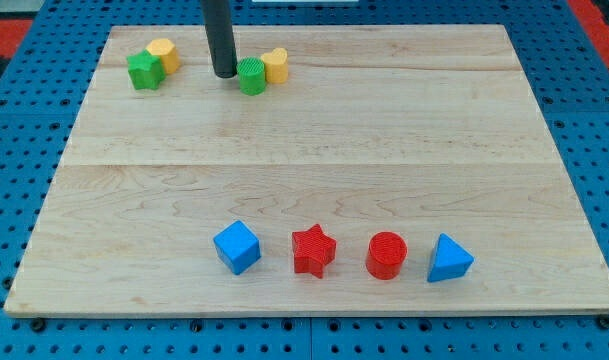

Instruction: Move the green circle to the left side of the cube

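Note:
The green circle [252, 76] lies near the view's top, left of centre, touching a yellow block [275, 64] on its right. My tip [224, 74] stands just left of the green circle, close to it or touching. The blue cube [237, 247] lies near the view's bottom, left of centre, far below the green circle.
A green star-like block [144, 71] and a yellow block [163, 54] sit together at the top left. Right of the cube stand a red star [313, 250], a red circle [387, 254] and a blue triangle [448, 259]. The wooden board [314, 150] lies on a blue pegboard.

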